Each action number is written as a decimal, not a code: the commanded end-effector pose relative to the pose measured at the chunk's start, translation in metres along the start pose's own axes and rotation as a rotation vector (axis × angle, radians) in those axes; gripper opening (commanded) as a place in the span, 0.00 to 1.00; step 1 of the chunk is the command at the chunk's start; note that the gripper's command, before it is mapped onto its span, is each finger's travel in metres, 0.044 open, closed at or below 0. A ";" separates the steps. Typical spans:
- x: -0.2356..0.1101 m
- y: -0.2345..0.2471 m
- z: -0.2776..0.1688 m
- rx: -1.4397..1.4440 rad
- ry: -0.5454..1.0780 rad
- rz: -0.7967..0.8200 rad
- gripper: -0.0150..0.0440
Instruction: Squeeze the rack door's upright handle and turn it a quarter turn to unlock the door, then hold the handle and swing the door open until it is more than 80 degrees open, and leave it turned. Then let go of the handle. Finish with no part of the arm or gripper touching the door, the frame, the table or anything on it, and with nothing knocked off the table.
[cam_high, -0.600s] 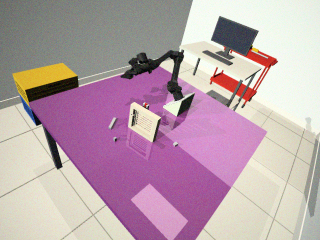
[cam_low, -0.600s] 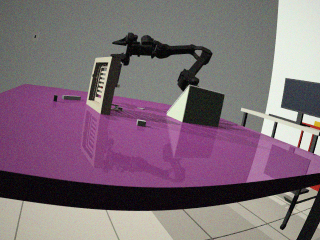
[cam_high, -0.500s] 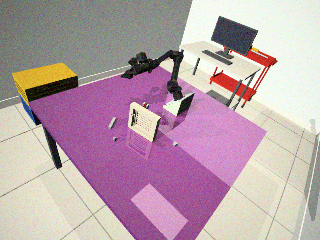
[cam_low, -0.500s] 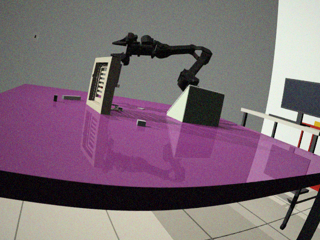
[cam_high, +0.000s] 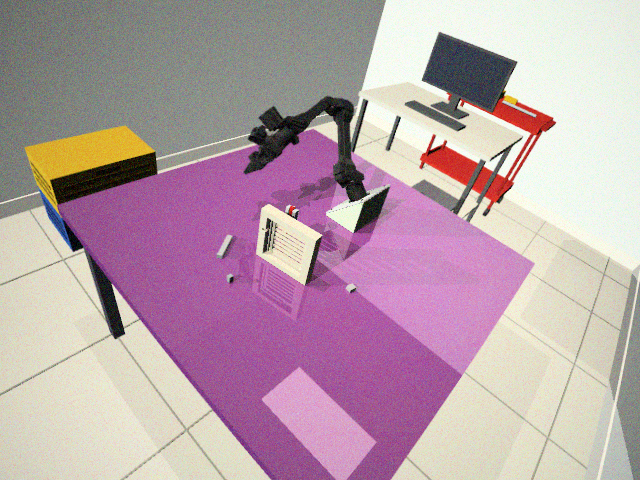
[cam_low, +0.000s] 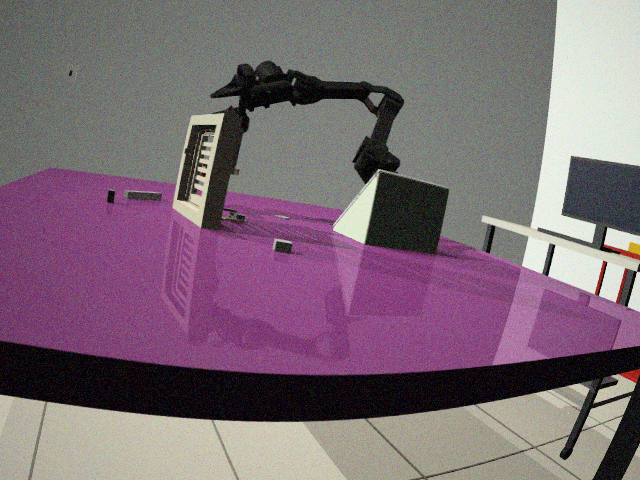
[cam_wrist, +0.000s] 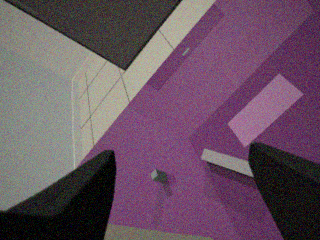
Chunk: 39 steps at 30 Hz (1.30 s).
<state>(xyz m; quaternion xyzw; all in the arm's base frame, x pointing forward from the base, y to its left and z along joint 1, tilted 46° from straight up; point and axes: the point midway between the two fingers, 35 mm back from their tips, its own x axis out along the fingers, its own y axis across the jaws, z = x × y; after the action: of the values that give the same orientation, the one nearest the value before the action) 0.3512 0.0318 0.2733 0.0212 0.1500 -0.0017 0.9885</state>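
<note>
The rack door (cam_high: 289, 242) (cam_low: 199, 165) stands shut in its cream frame (cam_high: 313, 254) (cam_low: 219, 170) in the middle of the purple table (cam_high: 206, 330) (cam_low: 129, 268). Its dark upright handle (cam_high: 268, 233) is on the door's left edge in the top view. My gripper (cam_high: 252, 166) (cam_low: 238, 119) (cam_wrist: 183, 156) is open and empty. It hangs in the air above and behind the frame, pointing forward, nearly level, and touches nothing. In the wrist view a cream strip (cam_wrist: 150, 234) at the bottom edge looks like the top of the frame.
A grey bar (cam_high: 224, 246) (cam_low: 143, 195) (cam_wrist: 227, 162) and small grey cubes (cam_high: 230, 278) (cam_high: 351, 287) (cam_low: 282, 245) (cam_wrist: 159, 175) lie around the rack. A small red and white piece (cam_high: 292, 210) sits behind the frame. The arm stands behind a wedge-shaped block (cam_high: 356, 212) (cam_low: 398, 211).
</note>
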 end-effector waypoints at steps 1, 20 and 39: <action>0.013 0.009 -0.014 -0.001 0.111 -0.019 0.76; 0.036 0.055 -0.080 -0.142 0.560 -0.120 0.76; 0.028 0.087 -0.127 -0.433 0.874 -0.311 0.76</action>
<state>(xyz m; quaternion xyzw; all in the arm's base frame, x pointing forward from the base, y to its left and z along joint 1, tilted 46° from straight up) 0.3438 0.1190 0.1528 -0.1783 0.5328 -0.0954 0.8217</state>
